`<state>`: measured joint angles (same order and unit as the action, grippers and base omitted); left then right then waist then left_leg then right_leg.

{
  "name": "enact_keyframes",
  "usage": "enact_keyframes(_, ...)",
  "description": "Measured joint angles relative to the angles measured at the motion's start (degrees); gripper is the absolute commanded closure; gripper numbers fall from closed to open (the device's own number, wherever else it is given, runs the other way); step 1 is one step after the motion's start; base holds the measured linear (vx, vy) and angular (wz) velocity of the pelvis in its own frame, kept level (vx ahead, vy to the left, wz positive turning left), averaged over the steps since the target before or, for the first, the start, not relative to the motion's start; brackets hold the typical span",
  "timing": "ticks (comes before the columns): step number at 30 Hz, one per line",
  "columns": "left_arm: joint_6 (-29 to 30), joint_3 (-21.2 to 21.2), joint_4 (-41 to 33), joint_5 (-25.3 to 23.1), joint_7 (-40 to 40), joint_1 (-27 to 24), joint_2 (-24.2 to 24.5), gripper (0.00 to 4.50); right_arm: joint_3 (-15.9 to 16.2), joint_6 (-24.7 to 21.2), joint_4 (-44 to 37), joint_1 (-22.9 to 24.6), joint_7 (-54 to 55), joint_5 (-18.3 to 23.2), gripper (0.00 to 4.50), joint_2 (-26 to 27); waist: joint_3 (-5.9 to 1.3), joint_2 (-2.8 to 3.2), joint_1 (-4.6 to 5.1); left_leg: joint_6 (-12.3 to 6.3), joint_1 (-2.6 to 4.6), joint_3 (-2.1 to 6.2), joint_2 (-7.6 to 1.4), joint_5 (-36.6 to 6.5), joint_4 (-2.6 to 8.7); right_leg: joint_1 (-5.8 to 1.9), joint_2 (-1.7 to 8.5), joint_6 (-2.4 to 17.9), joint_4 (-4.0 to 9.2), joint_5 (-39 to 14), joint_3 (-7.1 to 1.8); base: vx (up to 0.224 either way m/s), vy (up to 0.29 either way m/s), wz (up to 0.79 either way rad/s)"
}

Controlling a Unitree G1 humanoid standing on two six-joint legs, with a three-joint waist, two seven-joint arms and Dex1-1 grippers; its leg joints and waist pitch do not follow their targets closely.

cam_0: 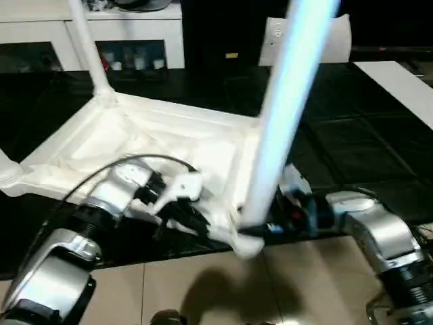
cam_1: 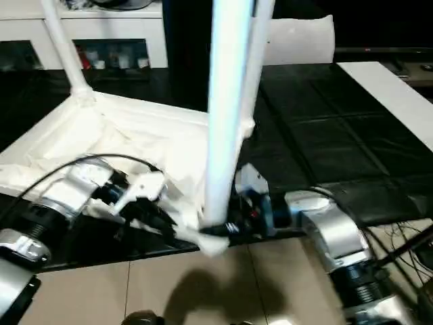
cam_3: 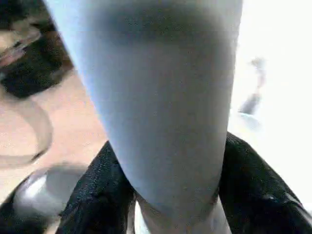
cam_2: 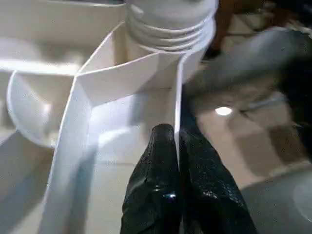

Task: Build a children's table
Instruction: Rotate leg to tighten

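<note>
Top (cam_0: 169, 139) upside down on the dark mat (cam_0: 352, 135), ribbed underside up, near corner overhanging the mat's near edge above tan floor (cam_0: 325, 277). One leg (cam_0: 91, 51) already upright in the far left corner socket; another leg (cam_0: 287, 101) held beside the near right corner socket (cam_0: 247, 240), leaning slightly.

Left gripper (cam_2: 174, 146) at the near rim beside that socket, fingers (cam_2: 151, 185) pressed together on the thin rim wall (cam_2: 176, 102), pinching it to steady the top. Right gripper (cam_3: 168, 195) at the base of the leg just above the socket, fingers (cam_3: 97, 195) spread around the tube and clamped on it from both sides.

Probably light, hollow moulded plastic throughout: stiff enough to hold shape, yet thin rim walls likely to flex under a hard pinch. Smooth, tapered tube, likely slippery and prone to twisting in the pads. Best hold low on the leg, close to the threaded end (cam_2: 168, 29), for control while turning; on the top, a hold at the rim next to the socket in use, to stop sliding off the mat. Cabinet (cam_0: 88, 40) behind, along the far edge.
</note>
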<state>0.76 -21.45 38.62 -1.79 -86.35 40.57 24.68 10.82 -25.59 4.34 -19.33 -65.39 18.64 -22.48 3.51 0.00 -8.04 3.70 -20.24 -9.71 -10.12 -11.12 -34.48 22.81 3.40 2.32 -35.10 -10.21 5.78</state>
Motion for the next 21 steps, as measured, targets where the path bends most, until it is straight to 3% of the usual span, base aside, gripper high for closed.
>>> enact_keyframes(4, 7.80, 2.61, -2.53, -1.10, 10.92, -0.59, -1.82, 4.50, -4.23, -0.35, 1.63, -0.32, 16.73, -3.57, 2.51, 7.40, 0.00, 0.03, 2.64, 0.10, 0.02, -0.03, 0.01, 0.08, 0.00, 0.02, 0.00, 0.00, 0.09, 0.03, -0.01, 0.000, 0.000, 0.00)
enact_keyframes(7, 13.55, 4.29, -3.62, -1.94, 19.18, -0.96, -6.17, 4.50, -7.49, -0.57, 3.84, -1.39, 28.08, -6.16, 2.52, 12.04, -0.01, 0.02, 3.92, 0.04, -0.09, -0.08, 0.01, 0.03, 0.02, 0.12, 0.00, 0.02, 0.13, 0.08, -0.04, 0.000, 0.000, 0.00)
enact_keyframes(14, 21.98, 7.77, -3.87, -2.62, 38.77, -0.50, -16.52, 4.50, -12.46, 1.85, 11.96, -7.78, 51.87, -11.82, 2.52, 21.25, -0.03, 0.07, 4.48, -0.03, -0.39, -0.07, 0.01, 0.02, 0.29, 0.32, -0.05, 0.31, 0.16, 0.22, 0.00, 0.000, 0.000, 0.00)
enact_keyframes(15, 22.07, 7.77, -3.87, -2.81, 39.64, -0.41, -16.93, 4.50, -12.75, 2.75, 12.64, -8.00, 52.95, -12.21, 2.52, 21.69, -0.03, 0.07, 4.47, -0.10, -0.40, -0.07, 0.01, 0.01, 0.29, 0.33, -0.04, 0.31, 0.18, 0.21, 0.00, 0.000, 0.000, 0.00)
enact_keyframes(16, 22.08, 7.77, -3.87, -2.93, 39.92, -0.39, -17.11, 4.50, -12.78, 3.63, 13.04, -7.98, 53.39, -12.33, 1.97, 21.86, -0.02, 0.08, 4.47, -0.19, -0.41, -0.07, 0.02, -0.01, 0.29, 0.34, -0.04, 0.30, 0.21, 0.21, 0.00, 0.000, 0.000, 0.00)
enact_keyframes(17, 22.08, 7.77, -3.87, -2.95, 39.93, -0.35, -17.12, 4.50, -12.78, 3.98, 13.23, -7.98, 53.53, -12.31, 1.83, 22.00, -0.02, 0.08, 4.49, -0.31, -0.42, -0.07, 0.02, 0.03, 0.28, 0.34, -0.04, 0.30, 0.23, 0.20, 0.00, 0.000, 0.000, 0.00)
enact_keyframes(21, 18.68, 6.39, -3.53, -3.88, 38.88, -0.34, -15.32, 4.50, -12.85, 5.46, 13.25, -7.23, 51.88, -11.66, 1.62, 22.24, -0.01, 0.09, 4.69, -0.33, -0.40, -0.07, 0.02, 0.04, 0.27, 0.35, -0.04, 0.31, 0.23, 0.21, 0.00, 0.000, 0.000, 0.00)
